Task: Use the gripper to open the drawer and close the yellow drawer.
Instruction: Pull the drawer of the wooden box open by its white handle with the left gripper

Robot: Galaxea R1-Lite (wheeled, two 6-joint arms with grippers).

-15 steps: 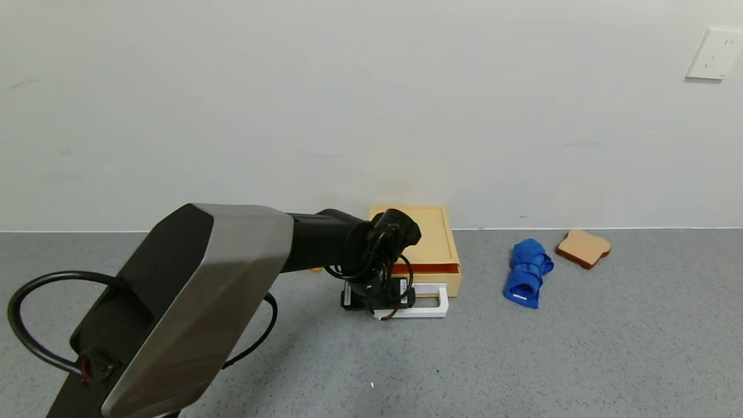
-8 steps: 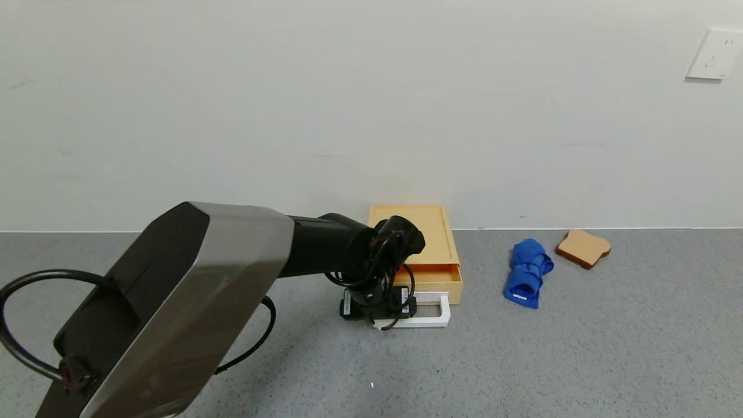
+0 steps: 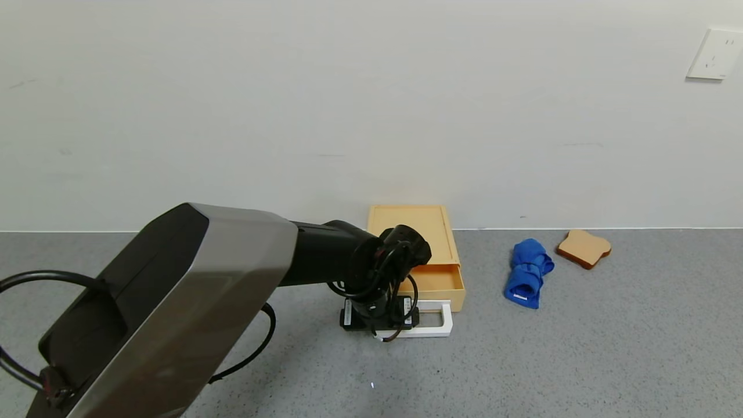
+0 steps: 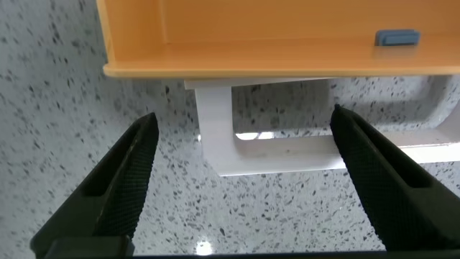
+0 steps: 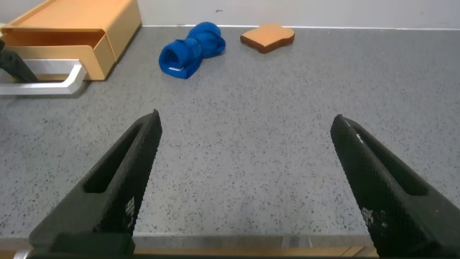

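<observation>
- Sliding out of its case since the earlier frames, the drawer (image 3: 442,280) now shows more of its bare inside, and its white handle (image 3: 432,325) sits farther from the case than it did a second ago
- Left gripper (image 3: 380,318) has come back with the handle, hanging just over that handle's left end
- Seen from the left wrist, its two dark fingers (image 4: 118,183) stand wide apart, one on each side of the handle's corner (image 4: 215,137), pinching nothing; the pull seems to come from a hooked finger rather than a squeeze, though the head view cannot confirm contact
- Yellow case (image 3: 413,232) lies against the wall, with the drawer sticking out of it toward the robot
- Right gripper (image 5: 244,187) idles with fingers spread wide, well off to the right of the case and over bare counter
- A rolled blue cloth (image 3: 527,271) and a bread slice (image 3: 583,248) lie right of the case, untouched
- Opening looks partly done and could go further; closing is all still to do
</observation>
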